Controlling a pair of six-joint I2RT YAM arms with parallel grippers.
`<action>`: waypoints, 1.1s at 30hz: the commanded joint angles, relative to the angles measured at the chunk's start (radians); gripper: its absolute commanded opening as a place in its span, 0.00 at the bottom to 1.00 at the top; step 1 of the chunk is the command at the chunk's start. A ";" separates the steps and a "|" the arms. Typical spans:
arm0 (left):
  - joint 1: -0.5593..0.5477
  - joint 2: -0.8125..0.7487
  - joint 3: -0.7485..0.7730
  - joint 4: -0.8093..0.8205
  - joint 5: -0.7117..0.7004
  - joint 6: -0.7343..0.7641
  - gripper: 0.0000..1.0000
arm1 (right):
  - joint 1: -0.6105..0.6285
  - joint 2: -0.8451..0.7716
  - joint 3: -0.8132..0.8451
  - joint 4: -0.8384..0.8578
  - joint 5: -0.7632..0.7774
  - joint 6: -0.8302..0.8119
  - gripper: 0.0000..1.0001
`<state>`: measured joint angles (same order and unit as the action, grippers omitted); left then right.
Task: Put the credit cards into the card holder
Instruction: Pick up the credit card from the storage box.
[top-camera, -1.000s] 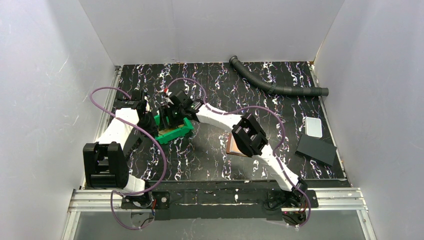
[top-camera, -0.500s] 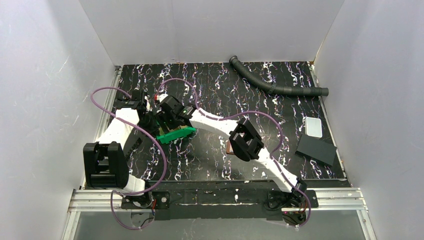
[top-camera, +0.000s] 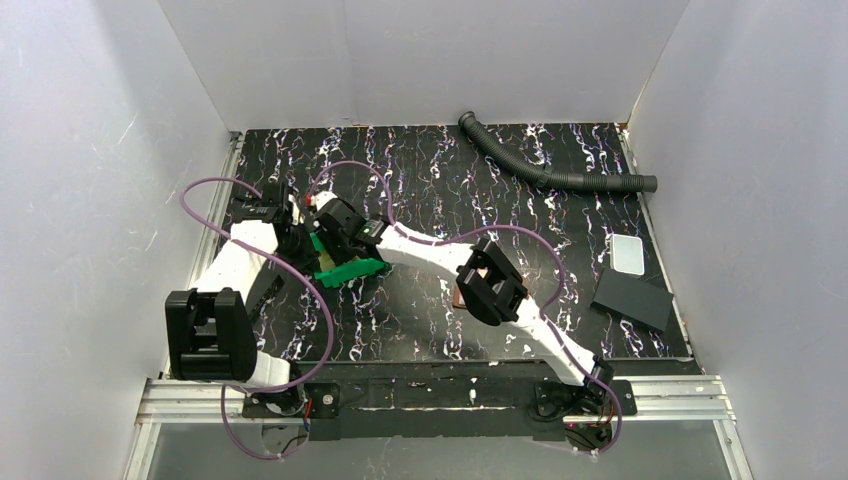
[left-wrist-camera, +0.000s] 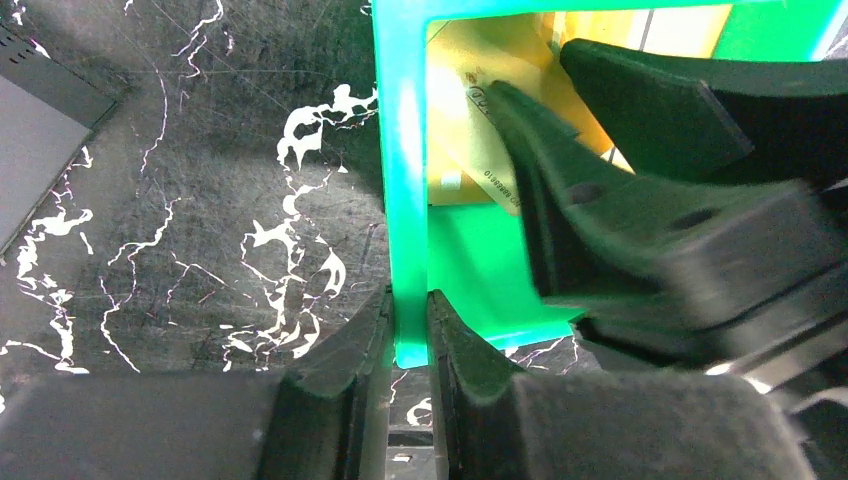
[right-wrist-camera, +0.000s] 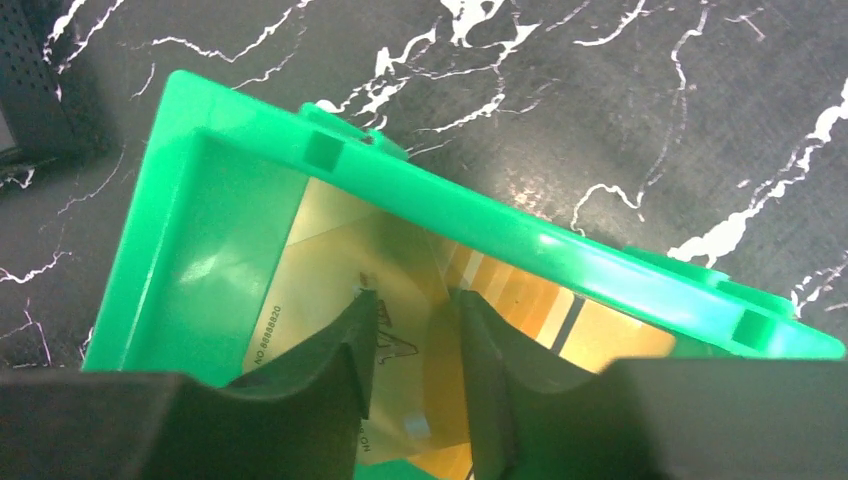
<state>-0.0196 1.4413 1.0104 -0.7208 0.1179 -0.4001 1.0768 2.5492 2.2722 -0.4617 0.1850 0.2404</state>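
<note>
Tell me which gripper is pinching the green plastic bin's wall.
The left gripper; the right gripper reaches inside the green plastic bin over yellowish plastic cards.

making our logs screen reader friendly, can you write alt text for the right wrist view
The right pincer, fingers slightly apart, dips into a green bin just above the yellowish credit cards inside it. Beyond the bin is a black, white-veined table.

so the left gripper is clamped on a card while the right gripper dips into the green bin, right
Not quite. The left gripper is clamped on the wall of the green bin, not on a card; the left wrist view shows that wall pinched between its fingers. The right gripper does dip into the bin, its jaws apart above the yellow cards.
</note>
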 joint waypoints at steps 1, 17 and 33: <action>-0.006 -0.019 -0.043 -0.012 0.038 -0.014 0.03 | -0.036 -0.008 -0.077 -0.122 0.016 0.074 0.33; -0.007 -0.018 -0.047 -0.022 0.048 0.003 0.03 | -0.160 -0.149 -0.183 0.048 -0.340 0.136 0.04; -0.007 -0.012 -0.045 -0.020 0.073 0.003 0.02 | -0.240 -0.248 -0.375 0.324 -0.589 0.355 0.35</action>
<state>-0.0220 1.4258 0.9813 -0.6889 0.1837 -0.4084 0.8499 2.3680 1.9010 -0.2052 -0.3355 0.5708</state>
